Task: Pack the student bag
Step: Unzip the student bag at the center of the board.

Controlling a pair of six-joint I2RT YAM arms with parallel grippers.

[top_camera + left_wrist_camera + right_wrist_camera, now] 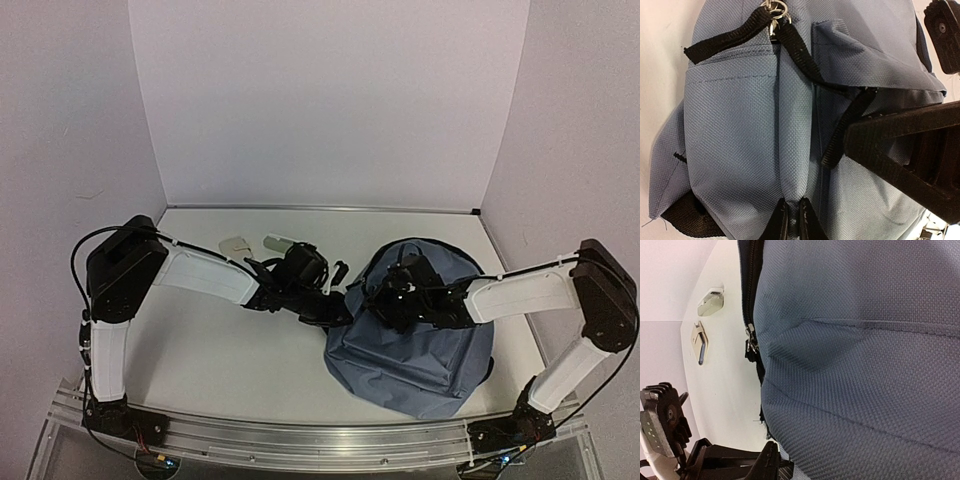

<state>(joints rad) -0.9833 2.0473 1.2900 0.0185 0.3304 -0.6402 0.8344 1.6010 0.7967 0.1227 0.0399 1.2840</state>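
The dusty-blue student bag [425, 345] lies flat on the table right of centre and fills both wrist views [735, 130] [865, 365]. My left gripper [338, 308] is at the bag's left edge, shut on a pinched fold of its blue fabric [792, 212]. My right gripper [395, 298] rests on the bag's top near the opening. In the right wrist view only one black finger [764, 462] shows; fabric hides the other. That gripper's ribbed fingers [905, 150] show in the left wrist view under a raised flap. The zip pulls [750, 340] hang at the bag's edge.
Two small pale items [237, 243] [280, 242] lie on the table behind the left gripper, also seen in the right wrist view [710, 301] [699, 342]. Black straps [725, 40] cross the bag. White walls enclose the table on three sides.
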